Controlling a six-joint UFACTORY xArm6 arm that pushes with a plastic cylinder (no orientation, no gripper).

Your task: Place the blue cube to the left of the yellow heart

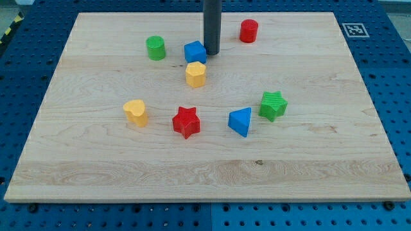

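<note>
While the dark rod's tip (212, 52) is pressing the small blue cube (195, 52) from its three o'clock side, gripping nothing, it is needing a curving push toward seven o'clock, skirting the yellow hexagonal block (196, 74), finishing at nine o'clock of the yellow heart (135, 111).

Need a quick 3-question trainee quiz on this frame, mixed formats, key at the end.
1. True or false: my tip sits at the right side of the blue cube.
2. Which block lies just below the blue cube? A) red star B) yellow hexagonal block C) green cylinder
3. Fill in: the yellow heart lies to the view's ____ of the red star.
Key: 1 true; 2 B; 3 left.
</note>
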